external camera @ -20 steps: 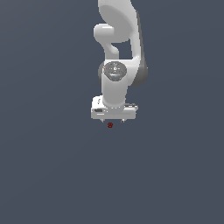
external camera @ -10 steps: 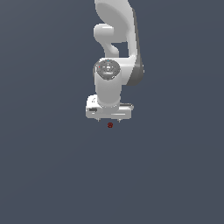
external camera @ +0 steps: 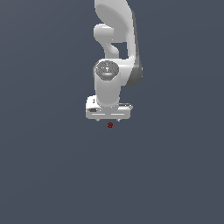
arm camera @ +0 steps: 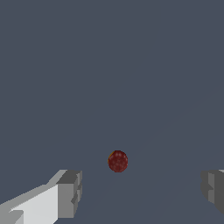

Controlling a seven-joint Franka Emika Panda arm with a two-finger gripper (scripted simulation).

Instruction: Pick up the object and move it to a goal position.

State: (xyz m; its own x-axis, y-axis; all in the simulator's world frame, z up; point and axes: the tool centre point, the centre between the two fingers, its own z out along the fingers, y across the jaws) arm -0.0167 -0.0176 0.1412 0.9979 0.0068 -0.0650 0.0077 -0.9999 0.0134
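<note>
The object is a tiny dark red roundish lump lying on the flat grey floor, just below the white gripper in the exterior view. In the wrist view the object lies ahead of the gripper, nearer the finger on one side than the other finger. The jaws stand wide apart and hold nothing. The gripper does not touch the object.
The white arm rises from the gripper toward the top of the exterior view. A plain dark grey floor surrounds the object.
The gripper has shifted a little toward the exterior view's left and slightly lower, closer to the object. The object has not moved.
</note>
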